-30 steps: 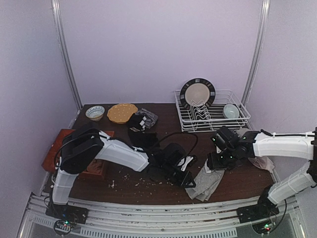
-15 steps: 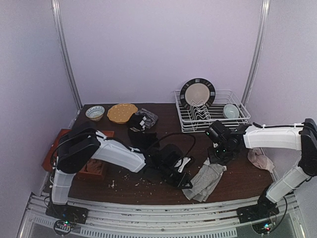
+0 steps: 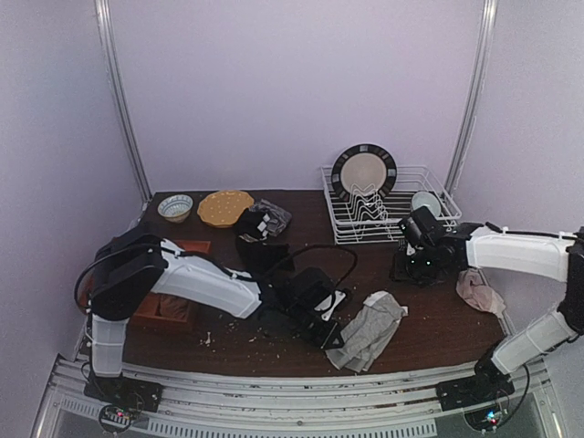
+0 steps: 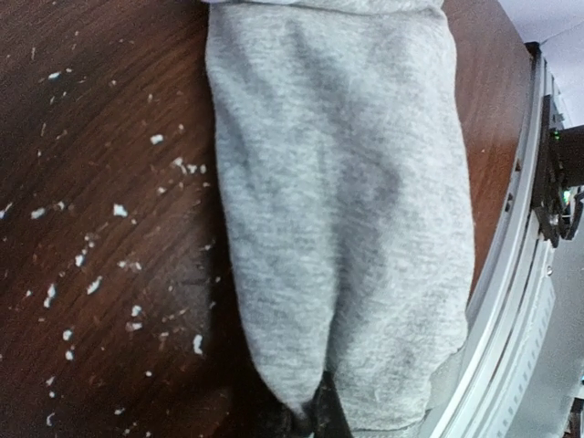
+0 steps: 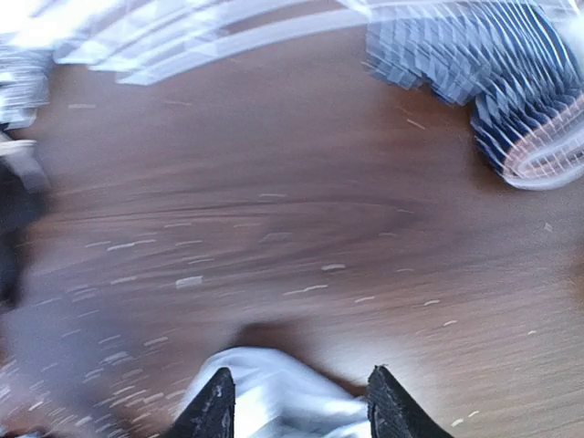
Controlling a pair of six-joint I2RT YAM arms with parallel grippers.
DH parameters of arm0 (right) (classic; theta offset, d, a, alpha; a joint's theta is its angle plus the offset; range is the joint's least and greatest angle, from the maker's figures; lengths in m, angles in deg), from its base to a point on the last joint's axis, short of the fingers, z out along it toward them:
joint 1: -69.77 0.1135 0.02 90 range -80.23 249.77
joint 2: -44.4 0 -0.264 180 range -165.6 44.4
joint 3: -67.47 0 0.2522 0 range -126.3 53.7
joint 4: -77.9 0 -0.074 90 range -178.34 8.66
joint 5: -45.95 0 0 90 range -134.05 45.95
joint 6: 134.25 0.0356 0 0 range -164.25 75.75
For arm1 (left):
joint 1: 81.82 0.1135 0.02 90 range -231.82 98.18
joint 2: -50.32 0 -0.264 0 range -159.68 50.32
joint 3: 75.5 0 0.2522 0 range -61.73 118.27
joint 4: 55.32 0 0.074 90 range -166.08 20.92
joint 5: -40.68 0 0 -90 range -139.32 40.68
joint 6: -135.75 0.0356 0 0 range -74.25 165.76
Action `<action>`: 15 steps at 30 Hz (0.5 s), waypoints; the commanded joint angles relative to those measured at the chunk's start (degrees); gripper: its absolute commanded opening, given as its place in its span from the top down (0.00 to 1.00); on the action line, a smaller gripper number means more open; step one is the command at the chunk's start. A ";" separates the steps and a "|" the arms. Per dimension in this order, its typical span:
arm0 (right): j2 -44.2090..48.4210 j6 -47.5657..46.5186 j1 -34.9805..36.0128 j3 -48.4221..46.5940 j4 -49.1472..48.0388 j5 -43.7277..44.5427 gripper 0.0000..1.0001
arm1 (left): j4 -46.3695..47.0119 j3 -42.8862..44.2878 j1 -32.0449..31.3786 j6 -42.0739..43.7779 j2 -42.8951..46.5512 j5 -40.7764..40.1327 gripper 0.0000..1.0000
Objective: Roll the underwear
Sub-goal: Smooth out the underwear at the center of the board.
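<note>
Grip first: my left hand (image 3: pixel 333 336) is closed on the near end of the light grey underwear (image 3: pixel 370 324), close to the front edge of the table (image 3: pixel 438 338), right of its middle. The cloth lies limp and creased, running away toward the far right. Pale crumbs (image 3: pixel 239 330) dot the dark wood to its left. Beyond the cloth's far end and apart from it hangs my right hand (image 5: pixel 297 406), jaws parted, holding nothing I can make out. Tan underwear (image 3: pixel 479 292) lies by the right edge. Past the middle sits black underwear (image 3: pixel 260 255), the striped sock (image 3: pixel 269 217) behind it. A dish rack (image 3: pixel 392 224) fills the far right corner.
</note>
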 commanded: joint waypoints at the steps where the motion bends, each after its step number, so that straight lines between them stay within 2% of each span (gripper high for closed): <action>1: 4.57 -0.45 6.05 -0.99 -1.90 -5.07 0.52 | -9.43 1.78 -1.69 2.93 1.46 -6.60 1.00; 3: 1.00 -2.65 8.97 -4.40 2.50 -4.08 0.52 | -9.82 2.02 -1.98 2.93 1.57 -7.40 1.00; 6: -2.81 -3.72 11.59 -5.78 3.39 -4.86 0.55 | -10.26 2.07 -2.34 2.06 1.65 -8.24 1.00; 10: -3.99 0.20 11.68 -2.57 -0.66 -8.85 0.69 | -10.30 1.29 -2.93 1.00 2.69 -9.80 1.00; 11: -3.87 0.79 11.59 -0.82 -1.54 -8.13 0.72 | -10.40 1.19 -3.14 1.02 3.01 -10.00 0.97; 15: -3.63 1.82 9.37 3.82 -4.00 -7.89 0.82 | -11.64 0.96 -4.65 1.54 5.08 -11.67 0.66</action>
